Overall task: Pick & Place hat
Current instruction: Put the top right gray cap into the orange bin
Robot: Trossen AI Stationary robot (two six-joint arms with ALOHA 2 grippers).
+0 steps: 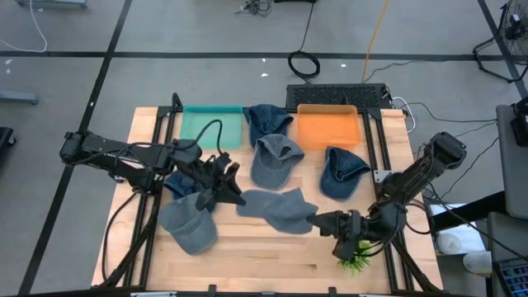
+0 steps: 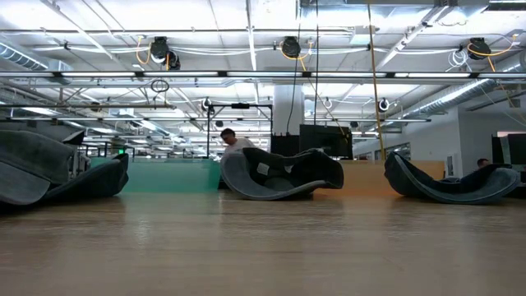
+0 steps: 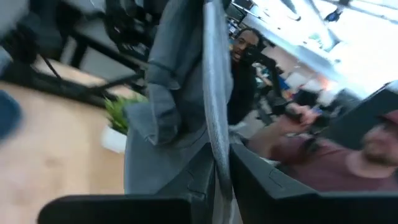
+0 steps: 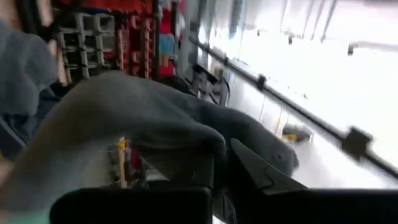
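A grey cap [image 1: 276,210] hangs high above mid-table, stretched between both grippers. My left gripper [image 1: 238,198] is shut on its left end and my right gripper [image 1: 316,220] on its right end. The left wrist view shows the cap [image 3: 168,106] as grey cloth running away from the fingers. In the right wrist view the cap [image 4: 143,118] bulges over the fingers. Neither gripper appears in the low view. My left gripper pinches a thin edge of the cap [image 3: 216,155] between its two fingers, coming level from the table's left. The cloth runs on from the fingers toward the other arm. My right gripper pinches the cap's right end [image 4: 219,149] between its two fingers, coming roughly level from the table's right. One layer or several, I cannot tell.
Another grey cap [image 1: 188,224] lies near the left front. A dark blue cap [image 1: 176,183] lies under the left arm. Other caps [image 1: 276,159] [image 1: 342,172] [image 1: 268,122] lie behind. A green tray [image 1: 210,126], an orange tray [image 1: 327,128] and a small plant [image 1: 355,262] stand around them. People show beyond the table.
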